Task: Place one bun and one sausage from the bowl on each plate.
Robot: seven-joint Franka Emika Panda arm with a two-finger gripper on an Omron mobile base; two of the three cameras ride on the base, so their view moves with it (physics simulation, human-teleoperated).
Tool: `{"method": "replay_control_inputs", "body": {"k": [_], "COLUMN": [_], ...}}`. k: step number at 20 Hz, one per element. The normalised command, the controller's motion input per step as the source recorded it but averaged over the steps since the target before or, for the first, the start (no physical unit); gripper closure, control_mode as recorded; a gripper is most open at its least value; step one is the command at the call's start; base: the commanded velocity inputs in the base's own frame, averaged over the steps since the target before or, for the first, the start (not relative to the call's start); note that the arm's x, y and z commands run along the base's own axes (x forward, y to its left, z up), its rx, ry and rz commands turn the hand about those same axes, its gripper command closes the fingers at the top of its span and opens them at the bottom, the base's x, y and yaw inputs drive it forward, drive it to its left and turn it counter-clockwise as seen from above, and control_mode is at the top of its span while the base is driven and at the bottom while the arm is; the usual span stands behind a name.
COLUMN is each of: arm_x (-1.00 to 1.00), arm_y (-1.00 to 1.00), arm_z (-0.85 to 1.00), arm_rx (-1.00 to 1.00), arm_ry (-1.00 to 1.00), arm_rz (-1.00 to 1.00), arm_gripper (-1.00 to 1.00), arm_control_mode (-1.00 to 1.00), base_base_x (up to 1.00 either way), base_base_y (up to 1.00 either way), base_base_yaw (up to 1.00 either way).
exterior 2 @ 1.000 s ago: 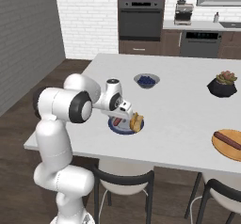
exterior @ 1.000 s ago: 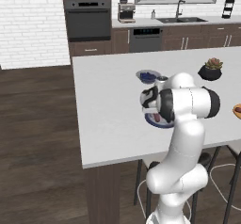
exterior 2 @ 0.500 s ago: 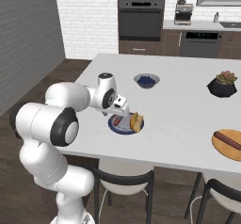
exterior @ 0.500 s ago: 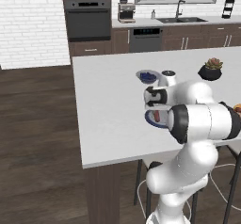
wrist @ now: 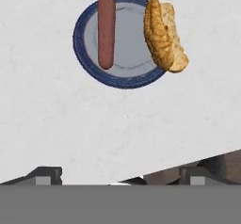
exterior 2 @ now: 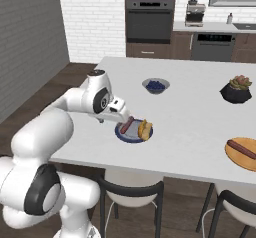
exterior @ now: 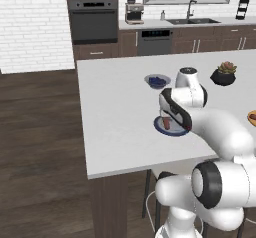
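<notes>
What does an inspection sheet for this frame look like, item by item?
Surface: white island counter, intact.
Job's things: blue plate holds a sausage and a bun overhanging the rim; orange plate holds one sausage, no bun.
Clutter: small blue-filled bowl; potted plant.
End effector: open, holding nothing, off the blue plate.
Cables: nothing seen.
Surroundings: oven, sink, stools.
</notes>
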Motion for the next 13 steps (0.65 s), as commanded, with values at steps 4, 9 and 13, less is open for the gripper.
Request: {"method": "replay_control_inputs", "body": {"k": [4,9,13], "arm_x": [-1.0,-0.94,-0.34], "arm_y": [0.28,0.02,-0.1], "arm_z": [0.42,0.43,0.34], "arm_rx": [-0.09,0.01,0.08], "arm_ry": [-0.01,-0.03,0.0], "arm_rz": [0.05,0.01,0.0], "arm_gripper": [-1.0,-1.0,-1.0], "arm_control_mode": [-1.0,-1.0,-1.0], "base_base_x": [0.0,0.0,0.0], "base_base_y": [0.0,0.0,0.0], "base_base_yaw": [0.0,0.0,0.0]}}
